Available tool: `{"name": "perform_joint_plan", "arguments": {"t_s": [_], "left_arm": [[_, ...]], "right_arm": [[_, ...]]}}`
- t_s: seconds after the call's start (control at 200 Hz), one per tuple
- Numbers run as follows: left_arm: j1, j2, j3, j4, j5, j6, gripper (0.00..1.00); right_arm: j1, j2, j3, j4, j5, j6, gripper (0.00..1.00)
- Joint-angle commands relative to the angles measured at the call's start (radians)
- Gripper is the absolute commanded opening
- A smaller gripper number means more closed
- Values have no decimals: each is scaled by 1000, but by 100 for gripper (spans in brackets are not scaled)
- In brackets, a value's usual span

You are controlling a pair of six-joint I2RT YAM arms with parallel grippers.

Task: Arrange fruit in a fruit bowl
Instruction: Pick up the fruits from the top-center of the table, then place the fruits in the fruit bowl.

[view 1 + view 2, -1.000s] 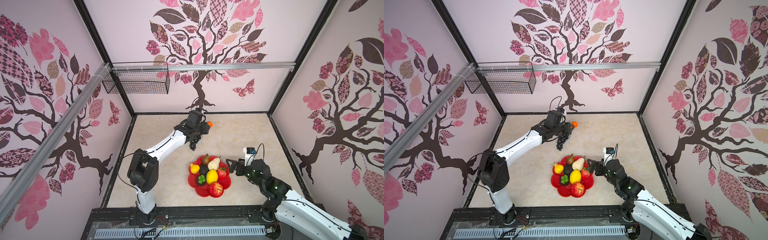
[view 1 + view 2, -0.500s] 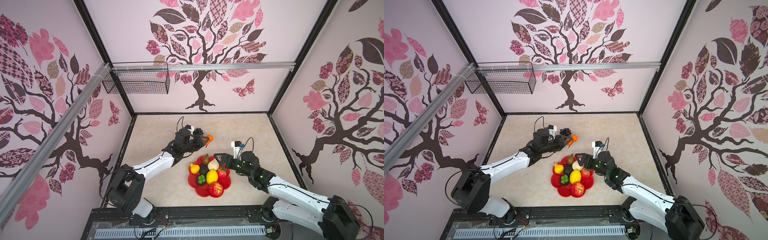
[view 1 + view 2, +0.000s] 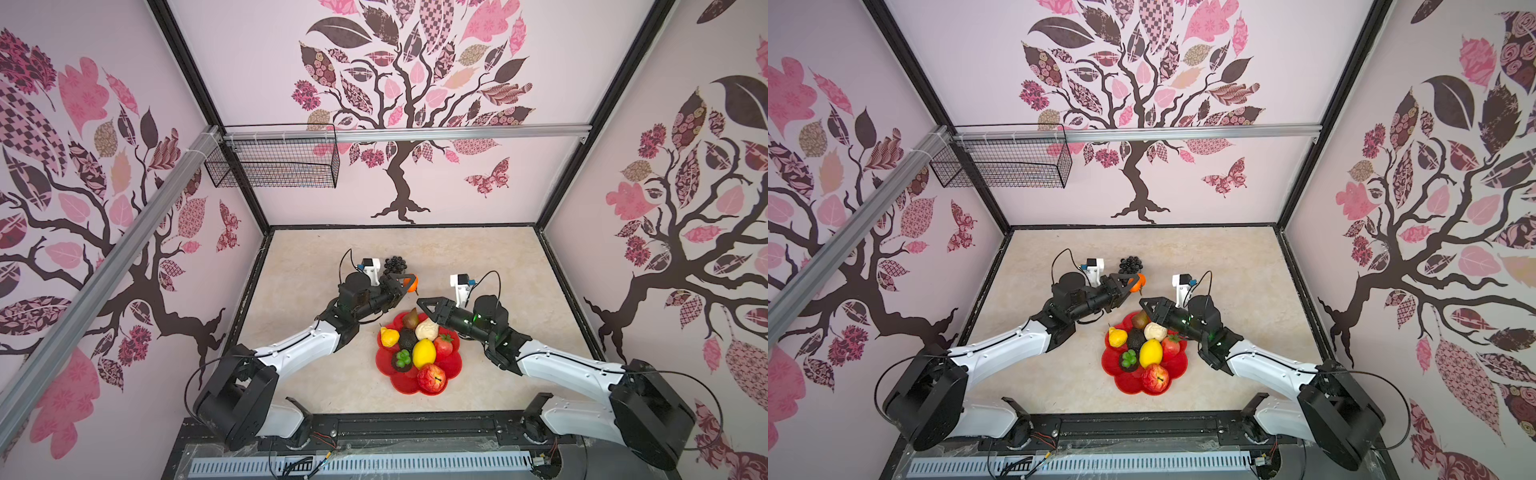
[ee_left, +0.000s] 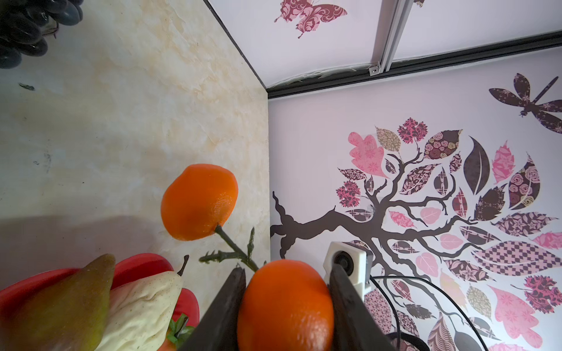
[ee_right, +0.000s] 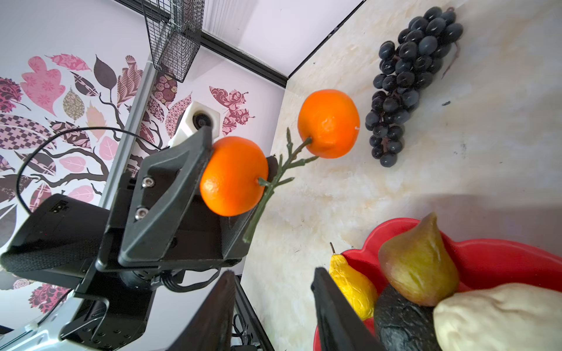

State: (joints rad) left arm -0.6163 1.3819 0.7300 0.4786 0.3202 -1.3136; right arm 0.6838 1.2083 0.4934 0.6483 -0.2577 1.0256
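Far table (image 3: 478,249) open; grape bunch (image 3: 395,263), left pincer (image 3: 409,283) with oranges (image 5: 234,176) crowd far side of bowl (image 3: 453,365); near-left petals seemingly bare.

Bright, even light; soft shadows; wide-angle distortion.

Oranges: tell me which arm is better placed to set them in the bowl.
Right. The left hand clamps one orange of the twig-joined pair near the bowl; the right hand is empty, nearer the bowl and free to take them.

The left wrist view's edge cut off the grapes (image 4: 24,27) and the gripped orange (image 4: 286,307). The right wrist view's edge cut off the bowl (image 5: 501,252) and cream pear (image 5: 501,316).
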Motion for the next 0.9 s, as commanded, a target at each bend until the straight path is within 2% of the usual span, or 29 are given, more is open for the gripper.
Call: {"name": "perform_joint_plan", "arguments": {"t_s": [0.0,0.2,0.35,0.46,0.585,0.895], "left_arm": [[-8,-27,-39,27,-16,-1,42],[-28,-40,-50,6,-29,18,42],[-32,-39,-53,3,-33,24,42],[-36,-40,-53,3,-36,28,42],[-37,-42,-56,1,-41,32,42],[-43,-47,-62,1,-44,37,42]], "right_arm": [[2,9,42,35,19,-5,43],[8,4,69,13,14,-36,37],[56,-18,122,-101,80,-118,34],[56,-17,118,-127,123,-115,30],[56,4,125,-136,115,-104,26],[56,8,112,-112,116,-98,25]]}}
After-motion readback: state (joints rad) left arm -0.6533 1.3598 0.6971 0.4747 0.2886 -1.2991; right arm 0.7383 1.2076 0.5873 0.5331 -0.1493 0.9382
